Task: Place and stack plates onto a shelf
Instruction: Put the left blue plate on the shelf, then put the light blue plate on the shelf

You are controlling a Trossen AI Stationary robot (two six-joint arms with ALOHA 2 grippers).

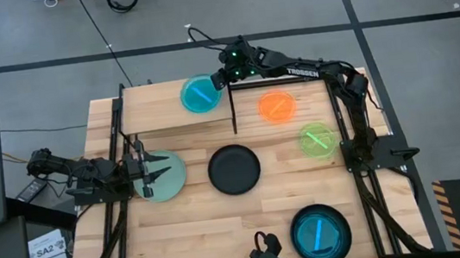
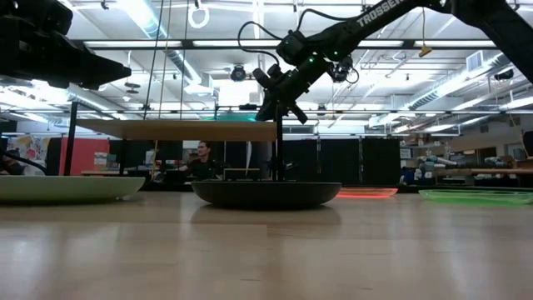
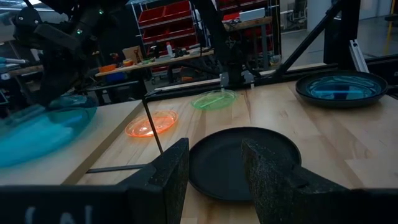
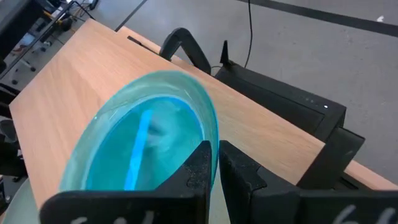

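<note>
The right gripper (image 1: 217, 80) is closed on the rim of a small translucent blue plate (image 1: 200, 94); in the right wrist view its two dark fingers (image 4: 200, 163) pinch the plate's edge (image 4: 208, 134) with almost no gap between them. This plate is held over the small rectangular light-wood shelf on thin black metal legs (image 1: 154, 111), above the shelf's right end. Whether the plate touches the shelf board cannot be told. In the wrist view the plate appears tilted, with a bright blue stripe across its inside.

The left gripper (image 1: 149, 167) hovers over a large pale mint green round plate (image 1: 166, 178), which lies on the table just in front of the shelf's left part. Its fingers (image 3: 168, 177) stand moderately apart and hold nothing.

A large black round plate (image 1: 234, 168) lies on the table in front of the shelf's right end. A small translucent orange plate (image 1: 277, 105) lies just right of the shelf, and a small translucent bright green plate (image 1: 317, 138) lies farther right and nearer the front. A second black plate with a blue plate inside it (image 1: 320, 232) lies well in front of the shelf, to the right.
</note>
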